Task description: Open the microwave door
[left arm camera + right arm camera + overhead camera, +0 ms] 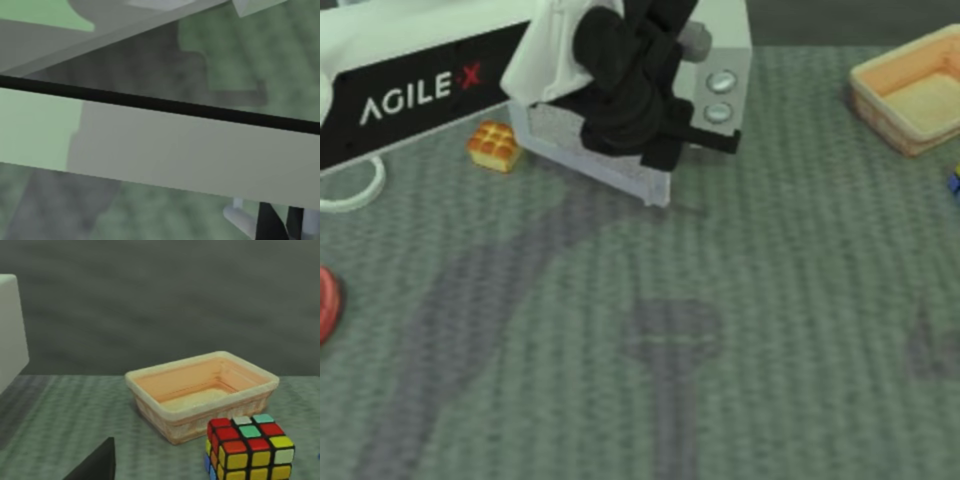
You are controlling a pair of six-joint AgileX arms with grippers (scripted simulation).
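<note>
The white microwave (732,45) stands at the table's back, two round knobs (721,96) on its front panel. The microwave door (565,140), with its grey mesh window, is swung partway out toward the left front, its free edge (658,190) away from the body. My left gripper (665,148) hangs at that free edge. In the left wrist view the door (200,150) crosses as a pale band, and black fingers (270,225) close around the grey bar handle (240,219). My right arm is outside the top view; a black part of its gripper (97,465) shows in its wrist view.
A tan basket (910,90) (200,390) sits at the back right with a colour cube (247,447) beside it. A small orange bread piece (493,146) lies just left of the door. A white ring (355,190) and a red thing (325,305) are at the left edge.
</note>
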